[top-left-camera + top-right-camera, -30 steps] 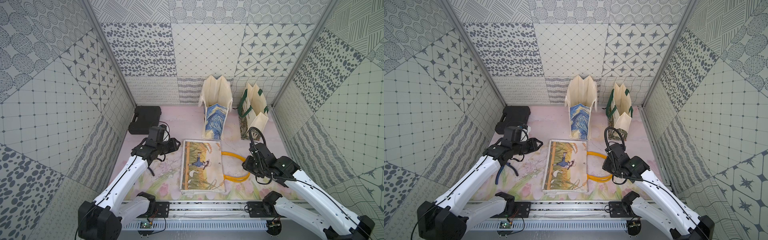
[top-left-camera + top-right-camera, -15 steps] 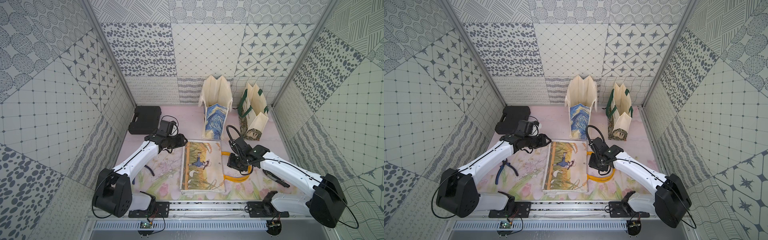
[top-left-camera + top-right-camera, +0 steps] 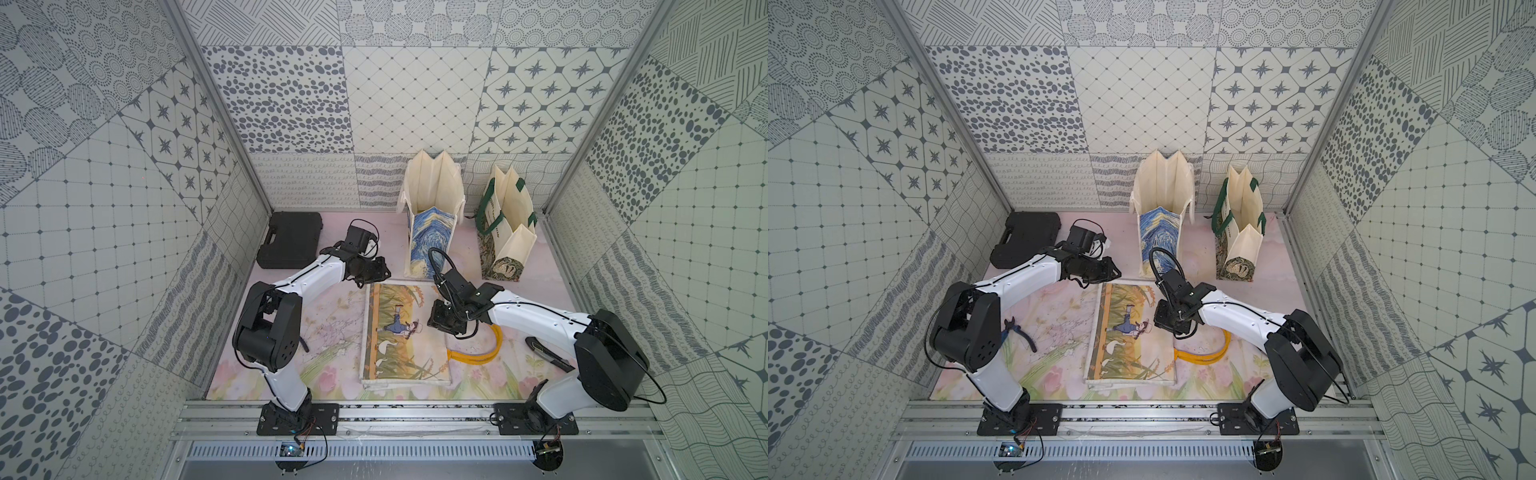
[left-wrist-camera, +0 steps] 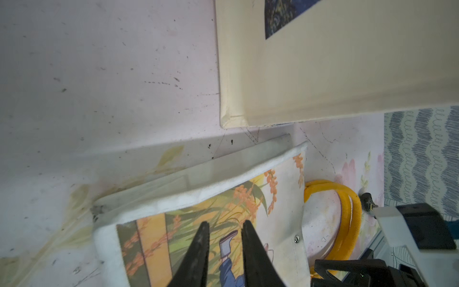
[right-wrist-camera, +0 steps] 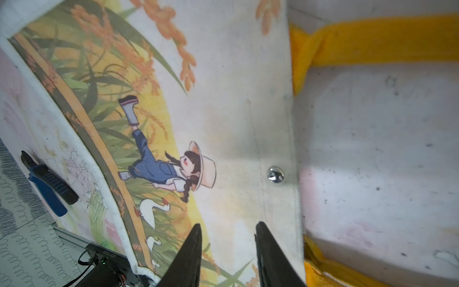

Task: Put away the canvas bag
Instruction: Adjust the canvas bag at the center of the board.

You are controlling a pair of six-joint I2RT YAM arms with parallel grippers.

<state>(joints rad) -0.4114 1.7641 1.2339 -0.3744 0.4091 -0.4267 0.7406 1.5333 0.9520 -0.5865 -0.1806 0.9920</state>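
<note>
While the canvas bag [image 3: 399, 345] lies flat on the tabletop [image 3: 332, 324], the left jaws hover narrowly parted over its far corner and the right jaws stand spread above its handle-side edge, neither pinching anything

My feed from the remote console: the desk [image 3: 332, 332], covered by a pale pink sheet printed with flowers, carries six things. A canvas bag [image 3: 401, 336] lies flat at its middle, with its yellow handles [image 3: 492, 349] looped out to the right. Behind it, a blue-printed bag [image 3: 430, 245] and a green-handled bag [image 3: 505, 232] stand upright and open, near each other. A shut black case [image 3: 291, 239] lies in the back left corner. Blue-handled pliers [image 3: 1021, 336] lie at the left and a slim black tool [image 3: 540, 347] at the right, both apart from the flat bag.
</note>
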